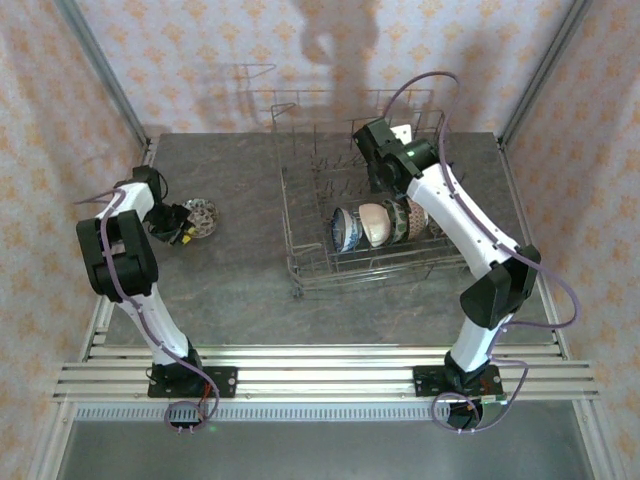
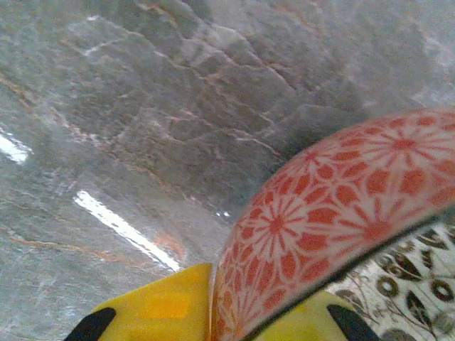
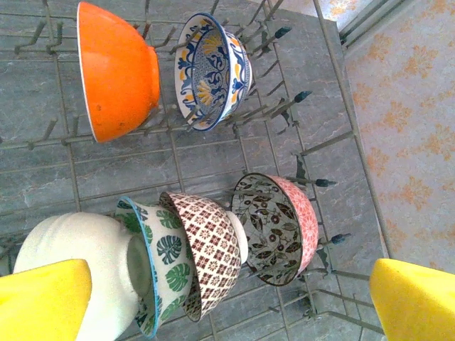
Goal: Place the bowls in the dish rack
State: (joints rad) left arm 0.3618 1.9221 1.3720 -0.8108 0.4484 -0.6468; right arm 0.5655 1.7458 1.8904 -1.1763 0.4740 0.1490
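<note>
Clearly the left end effector (image 2: 245, 323) is clamped on the pinkish bowl (image 2: 341, 199) at lower right; the right end effector (image 3: 227, 298) stands apart over the dish rack (image 1: 295, 262).

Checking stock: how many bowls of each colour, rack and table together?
Orange bowl: 1
Blue-yellow bowl: 1
White bowl: 1
Green-leaf bowl: 1
Brown-white bowl: 1
Pink bowl racked, pink bowl unracked: 2
Blue-white bowl: 1
Total: 8

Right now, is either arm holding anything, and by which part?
The left gripper pinches the red-patterned bowl by its rim; the right gripper holds nothing.
</note>
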